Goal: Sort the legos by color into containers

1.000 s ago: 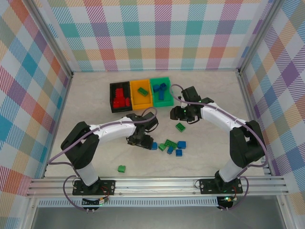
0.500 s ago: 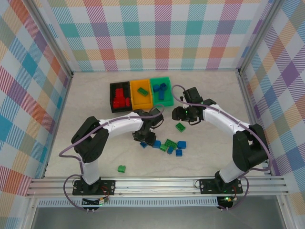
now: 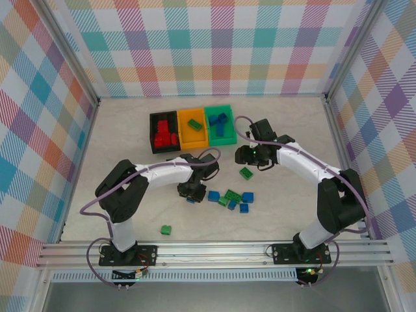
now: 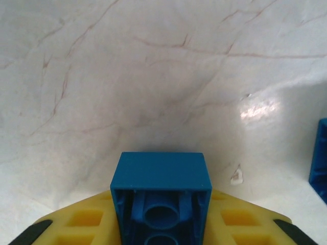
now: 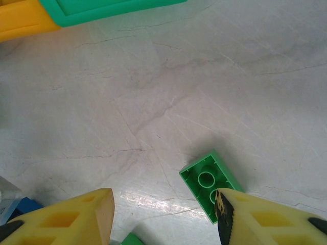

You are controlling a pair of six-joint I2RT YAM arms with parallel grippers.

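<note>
"Well, what sits on the table (image 3: 123,143)?"

"Three bins in a row at the far side. The black bin (image 3: 153,133) holds red bricks (image 3: 166,138), the orange bin (image 3: 194,136) holds one green piece (image 3: 194,123), and the green bin (image 3: 229,138) holds blue bricks (image 3: 218,121)."

"And the arms?"

"The left gripper (image 3: 189,195) is low over the table, its jaws clenched on a blue brick (image 4: 161,189), hollow underside facing the wrist camera. The right gripper (image 5: 163,219) hangs with jaws spread wide above a green brick (image 5: 212,184) lying close by one finger."

"Loose ones?"

"A blue-and-green cluster (image 3: 231,198) lies between the arms, and a lone green brick (image 3: 166,229) nearer the bases."
</note>
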